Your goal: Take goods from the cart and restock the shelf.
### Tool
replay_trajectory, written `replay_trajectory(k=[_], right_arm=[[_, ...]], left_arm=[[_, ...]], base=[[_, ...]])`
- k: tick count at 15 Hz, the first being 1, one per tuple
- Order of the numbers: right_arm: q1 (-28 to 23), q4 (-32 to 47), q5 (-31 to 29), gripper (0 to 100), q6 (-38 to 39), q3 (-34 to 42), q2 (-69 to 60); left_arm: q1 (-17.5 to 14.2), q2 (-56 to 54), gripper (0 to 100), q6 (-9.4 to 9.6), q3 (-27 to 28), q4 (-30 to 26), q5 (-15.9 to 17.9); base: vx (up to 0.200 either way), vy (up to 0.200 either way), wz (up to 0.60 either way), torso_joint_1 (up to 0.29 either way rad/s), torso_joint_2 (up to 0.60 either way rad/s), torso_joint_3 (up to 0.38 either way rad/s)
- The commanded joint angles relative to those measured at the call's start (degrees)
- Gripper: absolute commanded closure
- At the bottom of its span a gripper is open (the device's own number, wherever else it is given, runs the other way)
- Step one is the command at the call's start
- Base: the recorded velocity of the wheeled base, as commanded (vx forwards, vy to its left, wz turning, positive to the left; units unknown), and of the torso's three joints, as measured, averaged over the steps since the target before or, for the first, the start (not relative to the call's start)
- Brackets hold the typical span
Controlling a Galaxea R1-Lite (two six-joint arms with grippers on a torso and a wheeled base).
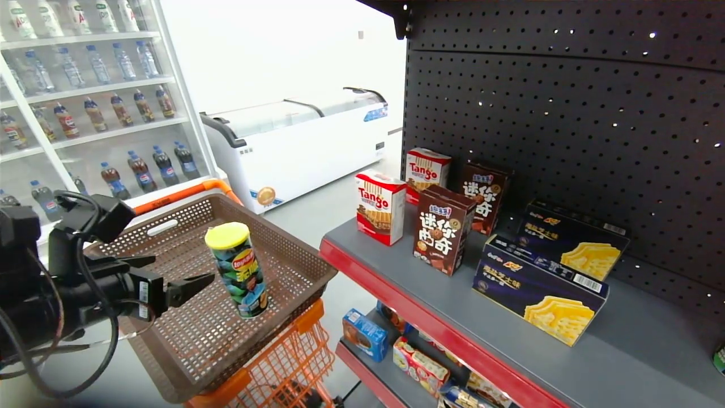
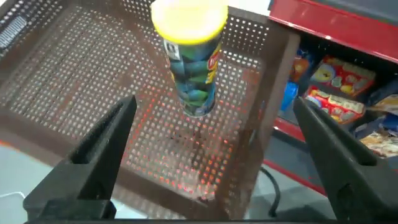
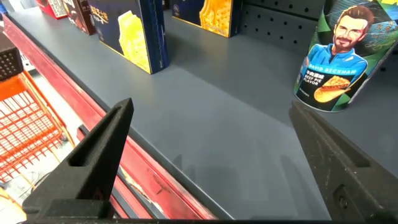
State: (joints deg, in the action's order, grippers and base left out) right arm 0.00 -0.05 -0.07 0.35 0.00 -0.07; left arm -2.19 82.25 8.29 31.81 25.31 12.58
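My left gripper [image 1: 182, 268], jaws spread wide, faces the chip can [image 1: 238, 271] standing upright in the cart basket [image 1: 187, 334], nearer its edge by the shelf [image 1: 430, 300]; I'd centre mid-body before closing.

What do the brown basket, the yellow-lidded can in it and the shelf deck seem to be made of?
Brown basket: apparently moulded plastic, matte, evenly perforated walls and floor. Can: probably cardboard tube, glossy printed wrap; its yellow lid looks like plastic. Shelf deck: likely painted sheet metal, smooth grey with faint reflections.
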Motion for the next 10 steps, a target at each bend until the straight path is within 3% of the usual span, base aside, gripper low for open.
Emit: replay_trajectory(k=[1,5,7,10], right_arm=[[0.0,0.0,0.0,0,0.0,0.0,0.1],[0.0,0.0,0.0,0,0.0,0.0,0.1],[0.0,0.0,0.1,0,0.0,0.0,0.1],[0.0,0.0,0.0,0,0.0,0.0,0.1]], left_arm=[[-0.3,10.5,0,0.85,-0.3,4.0,0.2],[0.1,18.7,0,0.68,0.4,12.7,0.4],[0.2,24.8,0,0.59,1.5,20.2,0.3],[-0.1,29.3,0,0.76,3.3,22.8,0.2]], base=[[0.0,0.0,0.0,0.0,0.0,0.0],[0.0,0.0,0.0,0.0,0.0,0.0],[0.0,0.0,0.0,0.0,0.0,0.0],[0.0,0.0,0.0,0.0,0.0,0.0]])
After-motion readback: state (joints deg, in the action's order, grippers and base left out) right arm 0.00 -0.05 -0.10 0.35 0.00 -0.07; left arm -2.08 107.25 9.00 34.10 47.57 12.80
